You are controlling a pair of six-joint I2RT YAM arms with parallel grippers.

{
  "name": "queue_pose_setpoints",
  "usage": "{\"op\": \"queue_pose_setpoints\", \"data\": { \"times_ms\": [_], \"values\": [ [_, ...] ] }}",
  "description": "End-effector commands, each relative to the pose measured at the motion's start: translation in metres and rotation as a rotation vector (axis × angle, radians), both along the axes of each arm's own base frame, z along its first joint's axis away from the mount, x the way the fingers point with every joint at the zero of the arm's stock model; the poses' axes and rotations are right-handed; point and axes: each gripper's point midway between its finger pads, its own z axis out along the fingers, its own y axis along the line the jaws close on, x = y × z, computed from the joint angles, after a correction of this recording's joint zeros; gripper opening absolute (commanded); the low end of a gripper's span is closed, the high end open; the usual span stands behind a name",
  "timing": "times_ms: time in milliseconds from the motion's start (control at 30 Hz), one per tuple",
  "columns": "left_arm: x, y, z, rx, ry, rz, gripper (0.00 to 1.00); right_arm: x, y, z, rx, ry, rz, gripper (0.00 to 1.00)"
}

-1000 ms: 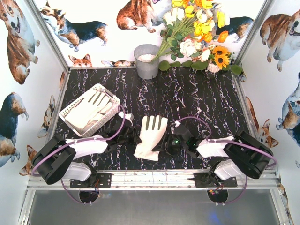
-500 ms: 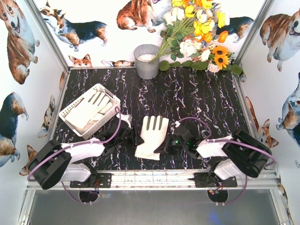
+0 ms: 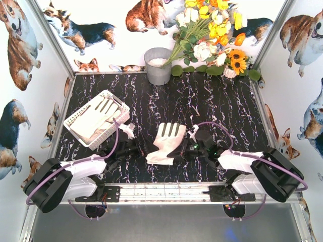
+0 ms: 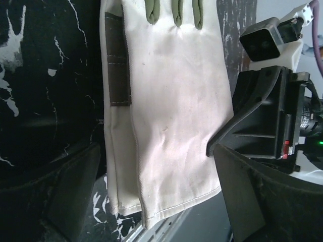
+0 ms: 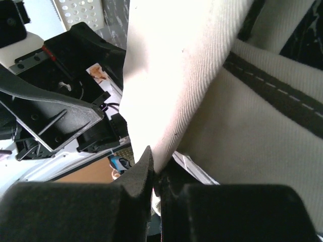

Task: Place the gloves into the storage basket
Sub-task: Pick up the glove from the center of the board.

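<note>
**Right gripper (image 3: 176,150) clamped on a glove (image 3: 165,142); left gripper (image 3: 143,147) spread apart**

In the top view, the glove is seen at least partly lifted off the black marbled bench (image 3: 212,106) between the two grippers. It is near the front edge and well apart from the storage basket (image 3: 83,107) at the left, in which other gloves (image 3: 98,118) are laid. Its long axis runs from near to far. The olive fingertips are pointed toward the back wall, tilted slightly right, and the cuff is turned toward the arms. The grip itself is hidden from above. It is shown only in the right wrist view, where the black jaws are closed together on a fold of cream fabric at the glove's edge. In the left wrist view, both fingers (image 4: 75,191) are seen standing wide on either side of the cuff.
</note>
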Motion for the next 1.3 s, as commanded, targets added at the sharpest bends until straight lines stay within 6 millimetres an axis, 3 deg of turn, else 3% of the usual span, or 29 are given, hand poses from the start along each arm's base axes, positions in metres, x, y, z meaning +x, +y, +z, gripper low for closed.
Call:
{"op": "queue_pose_setpoints", "data": {
  "times_ms": [0,300,533,767,1000,1067,1167,1267],
  "values": [
    [0.001,-0.004,0.011,-0.081,0.036,-0.006,0.89,0.009,0.012,0.047,0.136,-0.076,0.024,0.0],
    [0.004,0.002,-0.002,-0.035,0.111,0.012,0.91,0.011,0.009,0.06,0.155,-0.101,0.013,0.0],
    [0.005,-0.018,0.02,-0.194,0.149,-0.029,0.93,0.008,0.013,0.069,0.189,-0.112,0.046,0.0],
    [0.009,-0.036,0.026,-0.244,0.163,-0.076,0.93,0.004,0.019,0.08,0.245,-0.116,0.093,0.0],
    [0.026,-0.041,0.03,-0.276,0.14,-0.024,0.91,0.001,0.021,0.083,0.263,-0.111,0.115,0.0],
    [0.033,-0.039,0.031,-0.261,0.12,0.005,0.86,0.0,0.02,0.079,0.256,-0.105,0.119,0.0],
    [0.041,-0.036,0.033,-0.251,0.102,0.046,0.66,-0.003,0.018,0.071,0.237,-0.091,0.128,0.0],
    [0.042,-0.035,0.033,-0.256,0.099,0.068,0.56,-0.006,0.018,0.068,0.233,-0.083,0.145,0.0]
  ]
}}
